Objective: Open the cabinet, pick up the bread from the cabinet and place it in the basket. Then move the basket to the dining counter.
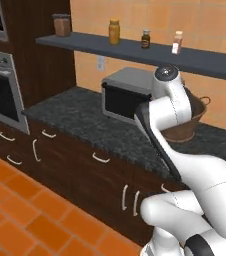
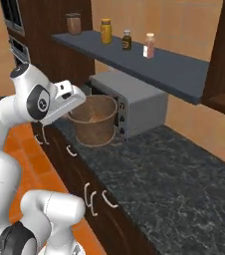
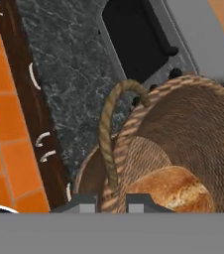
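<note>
The hand (image 3: pixel 109 201) is clamped on the woven basket's (image 3: pixel 183 134) rim (bread loaf (image 3: pixel 171 191) inside), seemingly to lift it off the granite tabletop (image 3: pixel 67 74).

left base view: behind arm, looking left along speckled counter (image 1: pixel 80 117) | right base view: opposite side, looking left | shared: basket (image 2: pixel 93 119), toaster oven (image 2: pixel 134 99), shelf (image 2: pixel 134 57) | hand view: close, straight down past fingertips (image 3: pixel 82 202) into basket

The arm (image 1: pixel 167 107) hides part of the basket (image 1: pixel 192 127); the bread (image 3: pixel 176 191) is cut off below; shelf jar labels (image 1: pixel 145 40) are unreadable.
</note>
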